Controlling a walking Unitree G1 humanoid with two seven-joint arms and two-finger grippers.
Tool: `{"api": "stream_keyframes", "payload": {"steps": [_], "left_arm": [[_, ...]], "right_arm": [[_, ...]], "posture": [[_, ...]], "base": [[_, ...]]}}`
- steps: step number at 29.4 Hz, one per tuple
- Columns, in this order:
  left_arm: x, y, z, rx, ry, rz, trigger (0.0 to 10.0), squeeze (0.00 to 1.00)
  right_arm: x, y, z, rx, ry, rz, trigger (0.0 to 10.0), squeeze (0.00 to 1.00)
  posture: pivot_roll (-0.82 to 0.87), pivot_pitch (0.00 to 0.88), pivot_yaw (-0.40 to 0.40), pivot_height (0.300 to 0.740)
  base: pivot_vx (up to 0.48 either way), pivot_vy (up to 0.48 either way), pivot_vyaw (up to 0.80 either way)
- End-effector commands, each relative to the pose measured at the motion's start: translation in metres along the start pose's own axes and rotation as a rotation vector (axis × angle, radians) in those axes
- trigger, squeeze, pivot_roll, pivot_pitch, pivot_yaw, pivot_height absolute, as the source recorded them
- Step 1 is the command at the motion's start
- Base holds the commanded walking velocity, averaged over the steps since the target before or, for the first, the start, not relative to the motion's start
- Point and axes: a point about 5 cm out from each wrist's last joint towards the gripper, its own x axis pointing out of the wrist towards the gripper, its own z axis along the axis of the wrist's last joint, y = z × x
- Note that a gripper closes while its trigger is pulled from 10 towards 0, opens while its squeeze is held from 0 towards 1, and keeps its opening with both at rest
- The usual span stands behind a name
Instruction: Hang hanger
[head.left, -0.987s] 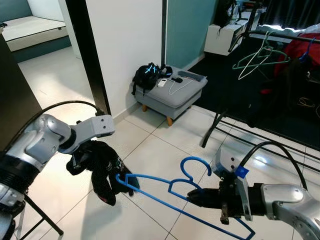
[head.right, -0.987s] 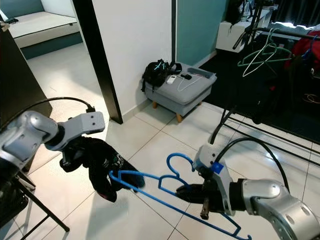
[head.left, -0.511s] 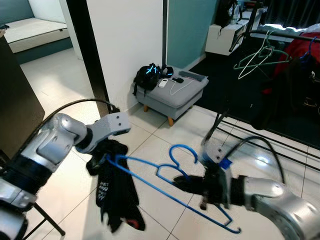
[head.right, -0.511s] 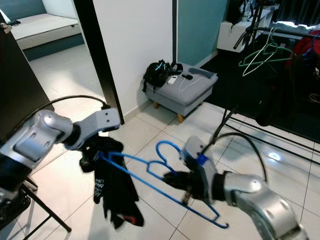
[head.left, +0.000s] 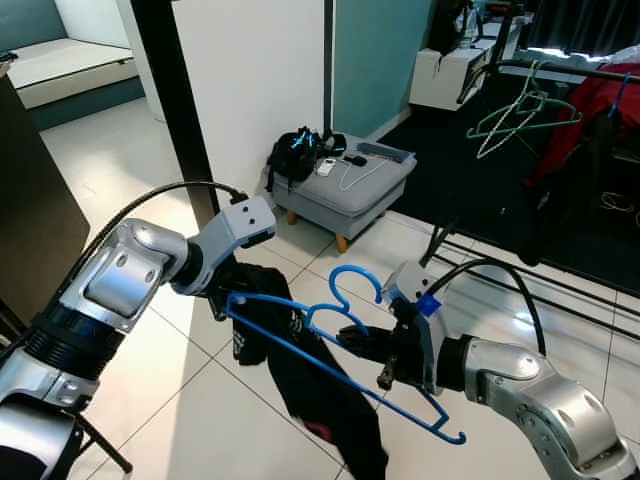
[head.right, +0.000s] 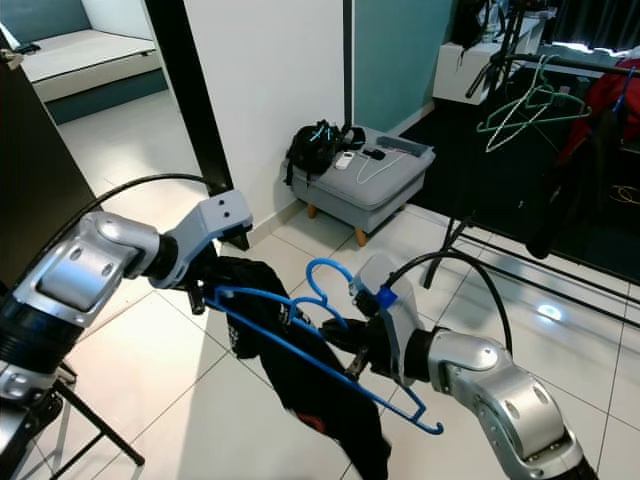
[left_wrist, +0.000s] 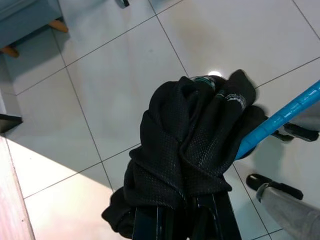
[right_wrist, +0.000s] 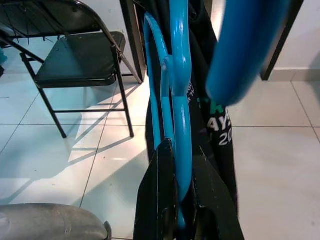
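Pale glossy floor tiles (head.left: 150, 400) run to a white wall (head.left: 250, 80) with a grey footstool (head.left: 345, 190) at its foot. Above the tiles, the right gripper (head.left: 365, 345) pinches the blue hanger (head.left: 330, 350). The left gripper (left_wrist: 180, 220) clamps the black garment (head.left: 300, 380) hanging behind the hanger's end. A clothes rack (head.left: 540, 70) stands beyond.

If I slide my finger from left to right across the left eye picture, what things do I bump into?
Left hand holding the black garment → blue hanger → right hand gripping that hanger → green hanger on the rack → red garment.
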Motion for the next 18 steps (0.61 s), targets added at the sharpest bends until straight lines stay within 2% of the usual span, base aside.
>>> {"api": "stream_keyframes", "payload": {"steps": [1, 7, 18], "left_arm": [[-0.005, 0.005, -0.001, -0.017, 0.004, 0.021, 10.0, 0.0], [-0.011, 0.019, -0.006, -0.014, 0.036, 0.114, 10.0, 0.0], [-0.013, 0.026, -0.014, 0.048, 0.102, 0.19, 10.0, 0.0]], "right_arm": [[-0.005, -0.009, 0.006, -0.014, -0.017, -0.06, 10.0, 0.0], [-0.007, -0.008, 0.008, -0.017, -0.022, -0.047, 10.0, 0.0], [-0.014, -0.007, 0.011, -0.017, -0.028, -0.041, 10.0, 0.0]], "posture": [[0.0, 0.013, 0.069, 0.74], [-0.01, 0.011, 0.066, 0.74], [-0.02, 0.015, 0.065, 0.74]], "base": [[0.0, 0.0, 0.0], [0.0, 0.0, 0.0], [0.0, 0.0, 0.0]]}}
